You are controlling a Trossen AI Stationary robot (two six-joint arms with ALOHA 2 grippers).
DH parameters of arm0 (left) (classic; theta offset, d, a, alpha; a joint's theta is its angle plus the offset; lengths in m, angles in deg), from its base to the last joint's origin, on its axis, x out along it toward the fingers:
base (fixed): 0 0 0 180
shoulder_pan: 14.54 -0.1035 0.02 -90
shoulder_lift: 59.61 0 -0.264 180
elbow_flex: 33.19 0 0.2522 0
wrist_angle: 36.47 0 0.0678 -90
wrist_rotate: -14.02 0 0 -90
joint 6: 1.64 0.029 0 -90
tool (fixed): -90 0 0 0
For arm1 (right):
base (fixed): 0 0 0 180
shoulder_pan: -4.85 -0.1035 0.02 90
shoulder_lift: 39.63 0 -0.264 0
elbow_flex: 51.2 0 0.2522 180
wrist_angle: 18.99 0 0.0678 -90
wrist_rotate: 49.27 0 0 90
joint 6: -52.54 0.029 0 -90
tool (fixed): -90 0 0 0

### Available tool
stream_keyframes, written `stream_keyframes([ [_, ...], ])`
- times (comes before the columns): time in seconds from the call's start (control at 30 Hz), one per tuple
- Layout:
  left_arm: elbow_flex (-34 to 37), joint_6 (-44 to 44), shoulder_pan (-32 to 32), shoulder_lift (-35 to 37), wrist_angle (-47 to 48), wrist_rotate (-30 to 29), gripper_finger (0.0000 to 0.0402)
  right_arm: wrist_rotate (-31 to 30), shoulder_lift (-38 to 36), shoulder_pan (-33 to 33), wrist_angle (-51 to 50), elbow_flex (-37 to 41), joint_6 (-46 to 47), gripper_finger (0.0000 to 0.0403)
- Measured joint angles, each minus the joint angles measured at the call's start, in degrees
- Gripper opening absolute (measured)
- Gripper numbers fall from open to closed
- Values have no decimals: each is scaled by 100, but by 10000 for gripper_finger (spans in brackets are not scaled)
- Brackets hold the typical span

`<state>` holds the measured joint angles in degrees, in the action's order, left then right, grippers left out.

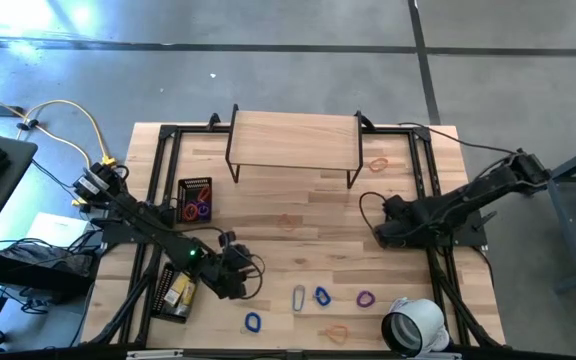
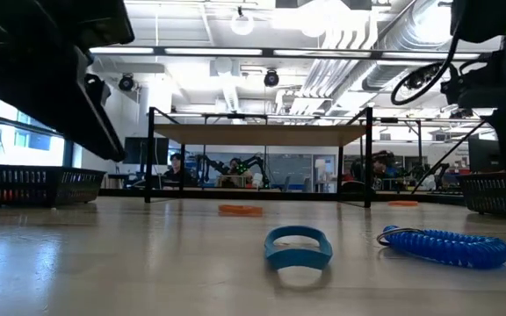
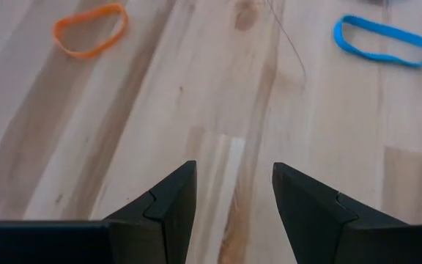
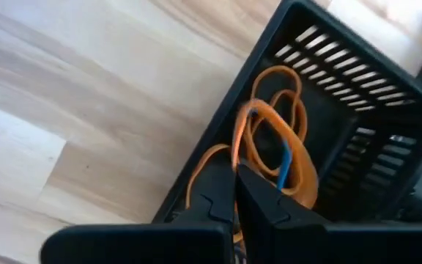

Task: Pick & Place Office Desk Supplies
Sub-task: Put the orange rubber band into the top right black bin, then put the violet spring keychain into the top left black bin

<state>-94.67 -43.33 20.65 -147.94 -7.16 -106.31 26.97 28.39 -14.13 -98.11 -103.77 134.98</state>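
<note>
Lighting bright and even, from ceiling fixtures [image 2: 241, 24] visible in the low view; pale glare patches on the grey floor [image 1: 78, 20] in the high view. Table [image 1: 308, 230] shadows soft and short. Low view: near tabletop blurred, dark arm shapes silhouetted against the lit room. Left wrist view: fingers [image 3: 168, 209] slightly soft.

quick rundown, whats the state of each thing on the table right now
left gripper: jaws open, empty, over bare wood
right gripper: jaws shut, at the rim of a black basket
orange bands: lying in that basket, with something blue among them
blue band: flat on the table
orange band: flat on the table
silver clip: flat on the table
white container: on its side at the table's front edge
</note>
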Motion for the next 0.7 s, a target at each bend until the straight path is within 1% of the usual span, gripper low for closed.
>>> stream_keyframes([
  [0.1, 0, 164, -32, 0, 2, 298, 174, -70, 90, 94, -1, 0, -2, 5],
  [0.2, 0, 410, -98, 2, 3, 525, 174, -44, 148, 103, 29, 0, -7, 22],
  [0.27, 0, 514, -175, 14, 4, 704, 174, 45, 151, 103, 83, 0, -11, 45],
  [0.37, 0, 749, -324, 20, 53, 899, 174, 219, 151, 103, 113, -2, -9, 94],
  [0.47, 0, 962, -480, 20, 171, 928, 174, 262, 151, 103, 111, -2, -7, 151],
  [0.53, 0, 1167, -583, 20, 230, 970, 174, 263, 140, 105, 73, -34, -149, 180],
  [0.6, 0, 1381, -718, 43, 229, 1122, 174, 98, 135, 105, -33, -193, -393, 197],
  [0.7, -2, 1504, -943, 83, 223, 1364, 174, -256, 131, 61, -78, -623, -726, 209],
])
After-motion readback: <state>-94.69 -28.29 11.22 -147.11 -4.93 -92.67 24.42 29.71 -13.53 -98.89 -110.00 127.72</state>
